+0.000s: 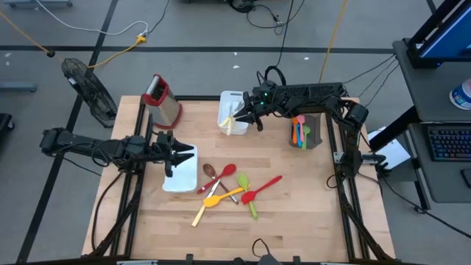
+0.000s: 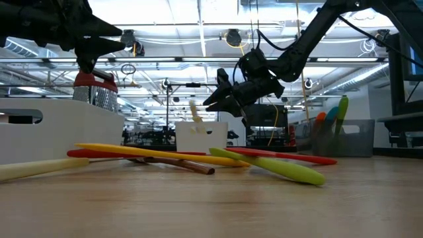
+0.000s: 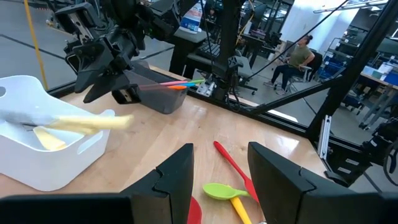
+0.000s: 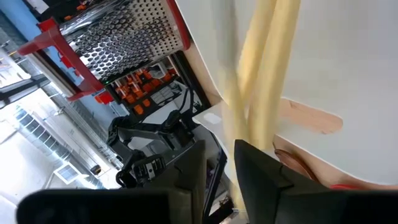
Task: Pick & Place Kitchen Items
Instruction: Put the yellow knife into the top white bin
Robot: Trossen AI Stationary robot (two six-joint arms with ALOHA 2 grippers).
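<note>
Part of the far white tray (image 1: 229,110) is masked by the right gripper (image 1: 245,114), which hangs over its right edge; from above, a few utensils with pale yellow handles show lying in the tray. The right wrist view shows those pale handles (image 4: 264,87) blurred just ahead of the gripper's narrowly parted fingers, and whether the fingers touch them cannot be told. In the low view one utensil's tip (image 2: 194,110) pokes above the tray wall. The left gripper (image 1: 171,155) hovers over the near white tray (image 1: 184,177) at the left, its fingers (image 3: 177,177) apart and empty. Near centre lies a loose heap: a red spoon (image 1: 224,174), a brown spoon (image 1: 210,171), a green spoon (image 1: 247,193), a red spatula (image 1: 263,188) and a yellow spatula (image 1: 218,199). More colourful utensils (image 1: 299,130) stand in a grey bin (image 1: 310,137) at the far right, their shapes hard to separate. A box grater (image 1: 162,99) stands far left.
</note>
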